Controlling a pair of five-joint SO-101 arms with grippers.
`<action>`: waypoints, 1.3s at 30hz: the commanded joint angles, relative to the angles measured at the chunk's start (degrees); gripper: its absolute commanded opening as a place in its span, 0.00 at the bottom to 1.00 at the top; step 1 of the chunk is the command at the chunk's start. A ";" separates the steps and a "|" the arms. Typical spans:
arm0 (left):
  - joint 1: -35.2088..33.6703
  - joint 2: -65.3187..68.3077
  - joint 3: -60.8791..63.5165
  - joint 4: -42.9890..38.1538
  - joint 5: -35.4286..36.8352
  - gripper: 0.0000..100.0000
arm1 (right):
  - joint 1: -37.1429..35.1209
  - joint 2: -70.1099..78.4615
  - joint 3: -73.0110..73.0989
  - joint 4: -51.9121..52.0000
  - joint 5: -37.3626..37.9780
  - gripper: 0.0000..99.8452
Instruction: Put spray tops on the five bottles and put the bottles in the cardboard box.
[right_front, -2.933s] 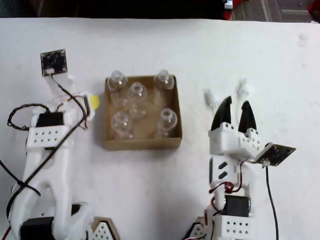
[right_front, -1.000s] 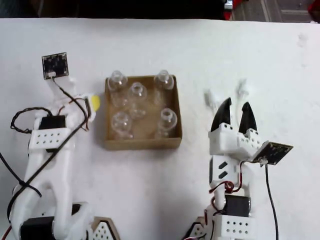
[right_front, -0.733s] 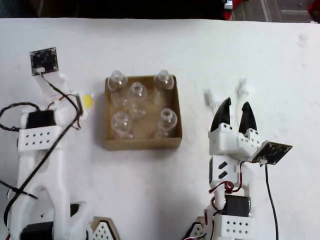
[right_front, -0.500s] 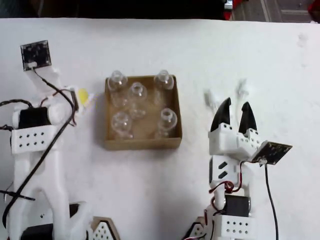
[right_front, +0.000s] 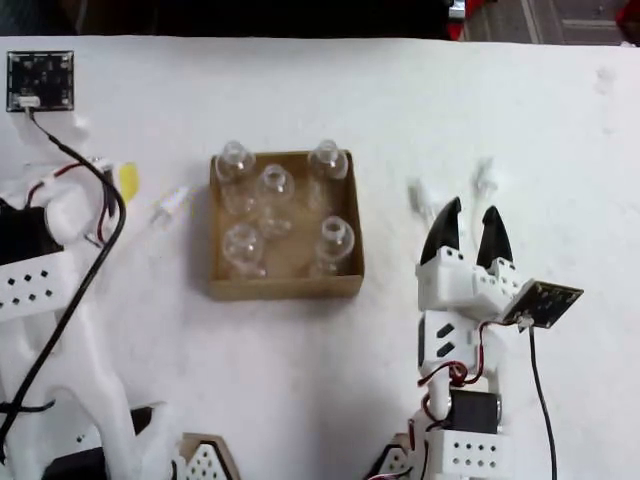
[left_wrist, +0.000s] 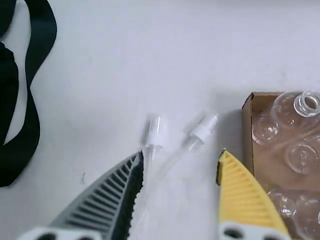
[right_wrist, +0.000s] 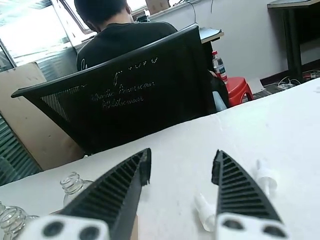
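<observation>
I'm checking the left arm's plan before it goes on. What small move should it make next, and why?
Probably lower the left pincer and close it on the spray top lying between its open jaws. That top lies loose on the table beside the cardboard box, and the bottles in the box have bare necks, so a top must be picked up first.

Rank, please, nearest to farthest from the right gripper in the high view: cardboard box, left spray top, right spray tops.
1. Right spray tops, just ahead of the right gripper.
2. Cardboard box, mid-table.
3. Left spray top, beyond the box.
</observation>
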 joint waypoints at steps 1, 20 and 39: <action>-0.84 -1.54 -3.25 2.55 -6.68 0.23 | -0.31 -0.31 0.53 0.31 0.79 0.18; 2.51 45.85 -43.87 21.54 -17.49 0.23 | -1.63 -0.13 0.53 1.10 0.79 0.18; 7.08 84.88 -81.05 28.92 -17.85 0.19 | -1.54 -0.13 0.53 1.10 0.79 0.18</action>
